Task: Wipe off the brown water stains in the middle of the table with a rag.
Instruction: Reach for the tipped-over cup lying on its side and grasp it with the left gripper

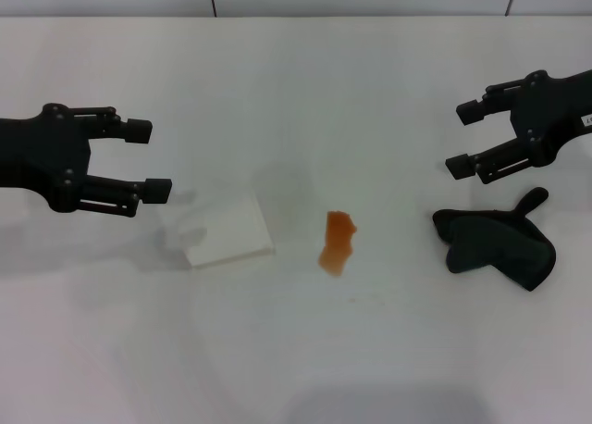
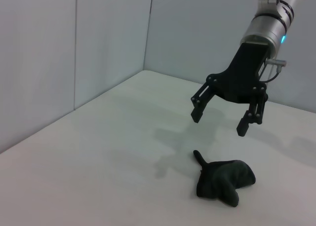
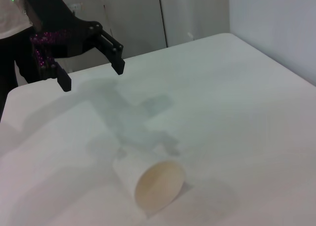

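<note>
Rag waiting near the spread right gripper, stain untouched.

The rag (image 1: 497, 246), a soft, limp dark-green cloth, lies bunched on the white table (image 1: 305, 91), well apart from the orange-brown water stain (image 1: 337, 243) at mid-table. It looks light and floppy; pinching the thick bunched middle seems safer than the narrow tab. The right gripper (image 1: 470, 139) hovers well above the table behind it, fingers apart. The left gripper (image 1: 148, 159) hangs open near a tipped paper cup (image 1: 227, 230).

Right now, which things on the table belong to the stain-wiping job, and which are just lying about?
Part of the job:
- rag, by the open right gripper
- brown water stains, mid-table
- table

Lying about:
- white paper cup on its side, near the open left gripper
</note>
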`<state>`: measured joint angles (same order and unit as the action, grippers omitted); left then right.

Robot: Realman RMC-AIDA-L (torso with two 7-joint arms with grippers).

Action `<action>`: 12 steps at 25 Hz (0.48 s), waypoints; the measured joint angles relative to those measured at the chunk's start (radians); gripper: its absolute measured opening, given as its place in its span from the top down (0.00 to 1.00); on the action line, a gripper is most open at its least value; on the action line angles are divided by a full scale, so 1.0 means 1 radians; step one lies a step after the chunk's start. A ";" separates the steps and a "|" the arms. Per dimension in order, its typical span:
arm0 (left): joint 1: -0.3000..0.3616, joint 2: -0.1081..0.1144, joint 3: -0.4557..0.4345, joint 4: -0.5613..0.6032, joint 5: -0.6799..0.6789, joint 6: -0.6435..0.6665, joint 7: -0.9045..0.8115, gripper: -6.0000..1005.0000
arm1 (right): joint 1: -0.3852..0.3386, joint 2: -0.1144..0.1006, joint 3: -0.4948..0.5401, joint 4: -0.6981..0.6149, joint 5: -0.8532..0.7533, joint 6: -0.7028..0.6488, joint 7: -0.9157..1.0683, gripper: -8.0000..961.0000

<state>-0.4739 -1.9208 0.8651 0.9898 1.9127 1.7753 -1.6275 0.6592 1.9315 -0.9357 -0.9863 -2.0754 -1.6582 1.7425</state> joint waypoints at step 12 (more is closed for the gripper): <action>0.000 -0.001 0.000 0.000 0.000 -0.001 0.000 0.13 | -0.005 0.001 0.000 0.001 0.000 0.000 0.000 0.09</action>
<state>-0.4740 -1.9219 0.8652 0.9894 1.9127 1.7747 -1.6275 0.6543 1.9329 -0.9356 -0.9853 -2.0754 -1.6582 1.7425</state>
